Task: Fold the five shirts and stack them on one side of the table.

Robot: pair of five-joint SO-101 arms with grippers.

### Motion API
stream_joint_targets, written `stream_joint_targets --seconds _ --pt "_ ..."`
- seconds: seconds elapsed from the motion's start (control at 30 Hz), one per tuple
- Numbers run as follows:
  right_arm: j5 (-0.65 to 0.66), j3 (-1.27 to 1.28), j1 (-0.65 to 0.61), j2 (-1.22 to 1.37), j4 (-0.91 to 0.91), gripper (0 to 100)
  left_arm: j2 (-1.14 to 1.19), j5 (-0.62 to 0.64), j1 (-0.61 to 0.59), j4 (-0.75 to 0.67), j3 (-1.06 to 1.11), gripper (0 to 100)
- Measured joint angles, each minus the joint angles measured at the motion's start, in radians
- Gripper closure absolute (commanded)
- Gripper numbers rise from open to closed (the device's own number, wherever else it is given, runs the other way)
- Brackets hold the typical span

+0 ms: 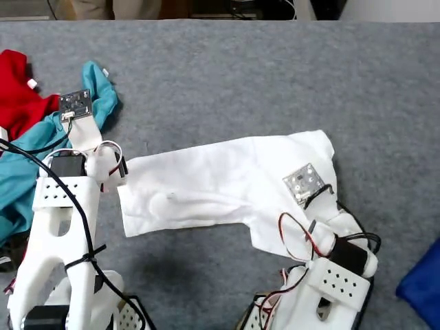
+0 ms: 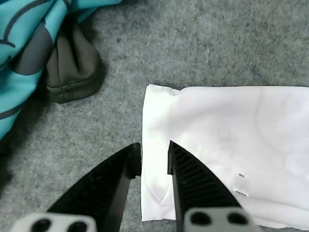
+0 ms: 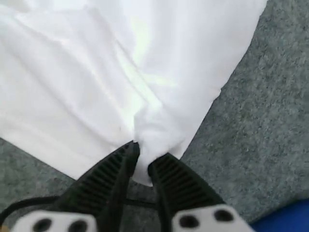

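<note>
A white shirt [image 1: 220,182] lies spread across the middle of the grey table. My right gripper [image 3: 142,157] is shut on a bunched fold of the white shirt [image 3: 96,72] near its right end, under the right arm [image 1: 330,261]. My left gripper [image 2: 154,157] is open by a narrow gap over the flat left edge of the white shirt [image 2: 231,145], with the left arm [image 1: 69,199] beside that edge. A teal shirt [image 1: 100,93] and a red shirt [image 1: 17,96] lie crumpled at the far left.
A dark olive garment [image 2: 72,67] sits next to the teal shirt [image 2: 24,48], close to the white shirt's corner. A blue shirt [image 1: 423,285] pokes in at the right edge and appears beside the right gripper as blue cloth [image 3: 285,222]. Bare grey table [image 1: 275,75] stretches behind.
</note>
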Motion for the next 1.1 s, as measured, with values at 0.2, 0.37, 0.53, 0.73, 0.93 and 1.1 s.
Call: stream_joint_targets --seconds 0.2,0.37,0.53,0.73,0.93,1.1 --pt "0.005 -0.12 0.002 0.0 0.0 76.8 0.0 0.0 0.04 0.0 -0.003 90" --pt "0.0 -0.269 -0.092 0.0 0.066 76.8 0.0 0.0 0.052 0.0 -0.043 90" --pt "-0.109 -0.285 -0.267 0.012 0.072 78.7 0.0 0.0 0.052 0.0 -0.055 90" --pt "-0.196 -0.299 -0.302 0.227 -0.049 89.6 0.0 0.0 0.052 0.0 -0.055 90" --pt "-0.233 -0.489 -0.302 0.565 -0.077 89.4 0.0 0.0 0.052 0.028 -0.055 90" --pt "-0.238 -0.681 -0.301 0.832 -0.017 89.6 0.0 0.0 0.052 0.028 -0.055 90"
